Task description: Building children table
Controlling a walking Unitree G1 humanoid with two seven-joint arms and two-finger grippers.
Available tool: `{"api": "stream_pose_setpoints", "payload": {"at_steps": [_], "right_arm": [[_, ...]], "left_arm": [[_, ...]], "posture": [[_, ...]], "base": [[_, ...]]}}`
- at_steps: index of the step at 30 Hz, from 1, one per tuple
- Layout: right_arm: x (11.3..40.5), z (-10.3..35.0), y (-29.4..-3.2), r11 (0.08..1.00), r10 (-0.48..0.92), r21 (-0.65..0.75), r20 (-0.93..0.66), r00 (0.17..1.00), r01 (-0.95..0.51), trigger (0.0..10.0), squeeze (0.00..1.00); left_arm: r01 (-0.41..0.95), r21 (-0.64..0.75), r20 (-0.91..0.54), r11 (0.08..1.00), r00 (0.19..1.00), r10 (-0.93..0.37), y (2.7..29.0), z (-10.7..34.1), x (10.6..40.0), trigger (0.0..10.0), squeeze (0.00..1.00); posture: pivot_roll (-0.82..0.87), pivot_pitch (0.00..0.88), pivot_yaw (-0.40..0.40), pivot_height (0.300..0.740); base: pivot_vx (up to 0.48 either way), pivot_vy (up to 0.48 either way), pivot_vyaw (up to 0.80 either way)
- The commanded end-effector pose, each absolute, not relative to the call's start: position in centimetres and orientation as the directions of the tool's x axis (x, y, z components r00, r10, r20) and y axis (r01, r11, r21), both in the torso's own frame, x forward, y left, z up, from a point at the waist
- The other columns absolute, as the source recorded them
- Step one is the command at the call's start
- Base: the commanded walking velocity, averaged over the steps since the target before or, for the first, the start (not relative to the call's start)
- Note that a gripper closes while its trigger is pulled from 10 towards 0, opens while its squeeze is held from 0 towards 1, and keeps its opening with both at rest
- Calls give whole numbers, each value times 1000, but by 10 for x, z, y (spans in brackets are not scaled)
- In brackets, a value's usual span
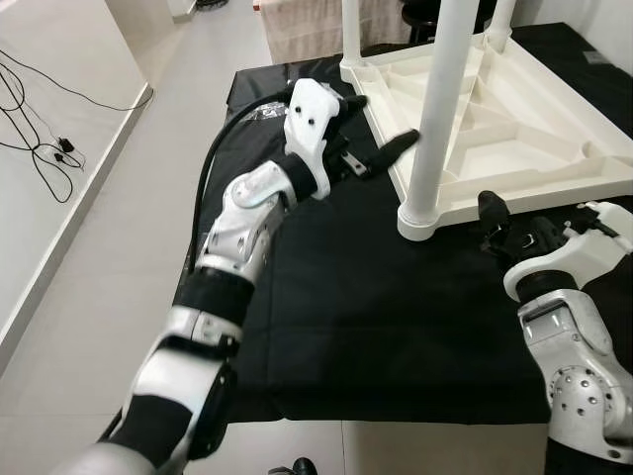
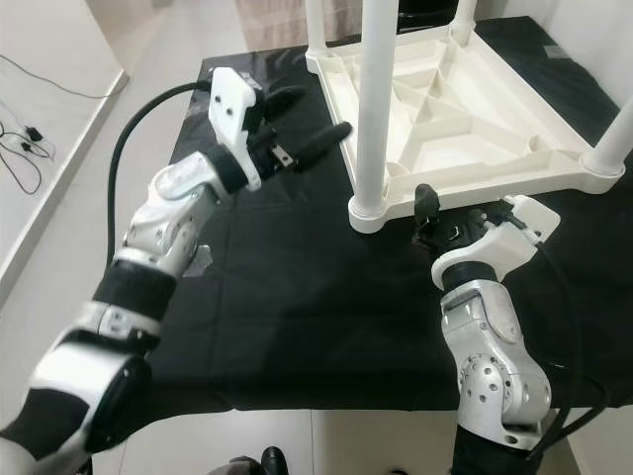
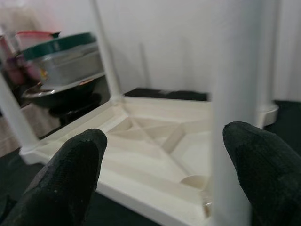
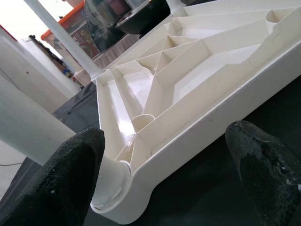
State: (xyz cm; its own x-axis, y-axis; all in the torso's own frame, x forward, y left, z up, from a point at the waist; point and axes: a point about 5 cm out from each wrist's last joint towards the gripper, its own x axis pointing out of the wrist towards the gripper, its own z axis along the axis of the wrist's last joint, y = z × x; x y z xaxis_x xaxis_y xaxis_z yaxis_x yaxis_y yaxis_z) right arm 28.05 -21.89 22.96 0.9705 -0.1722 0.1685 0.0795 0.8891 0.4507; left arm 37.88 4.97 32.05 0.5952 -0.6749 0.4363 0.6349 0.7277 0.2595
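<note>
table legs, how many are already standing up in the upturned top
4: the near leg by the left hand, one at the right edge, and two at the far corners. The table top rests on a black cloth.

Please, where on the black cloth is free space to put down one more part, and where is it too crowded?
The black cloth is bare between the two arms, from the upturned white plastic table top toward the near cloth edge. Crowded: the near white table leg, with the open left gripper beside it and the open right gripper at the table's rim.
</note>
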Motion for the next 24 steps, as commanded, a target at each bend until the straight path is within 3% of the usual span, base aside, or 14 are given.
{"api": "stream_pose_setpoints", "payload": {"at_steps": [1, 7, 11, 17, 20, 24], "right_arm": [[278, 229, -215, 896, -158, 439, 165, 974, 71, 10000, 0], [272, 231, -212, 897, -155, 436, 167, 974, 68, 10000, 0], [270, 231, -212, 897, -157, 436, 164, 974, 71, 10000, 0], [266, 226, -214, 895, -161, 439, 143, 977, 84, 10000, 0], [263, 226, -212, 891, -159, 446, 143, 977, 80, 10000, 0], [259, 229, -209, 889, -156, 451, 149, 977, 73, 10000, 0]], "left_arm": [[636, 250, 424, 730, 606, -673, 53, 315, 383, 10000, 0], [787, 239, 389, 568, 459, -799, 22, 319, 377, 10000, 0], [821, 252, 378, 513, 404, -833, 15, 321, 373, 10000, 0], [793, 263, 349, 549, 452, -821, 16, 313, 380, 10000, 0], [748, 260, 356, 611, 514, -781, 18, 314, 386, 10000, 0], [764, 236, 358, 601, 507, -784, 13, 317, 388, 10000, 0]], "posture": [[-117, 254, 107, 740], [-144, 288, 122, 740], [-147, 300, 132, 740], [-138, 316, 137, 740], [-150, 335, 146, 740], [-163, 348, 153, 740]], "base": [[0, 0, 0], [0, 0, 0], [0, 0, 0], [0, 0, 0], [0, 0, 0], [0, 0, 0]]}}
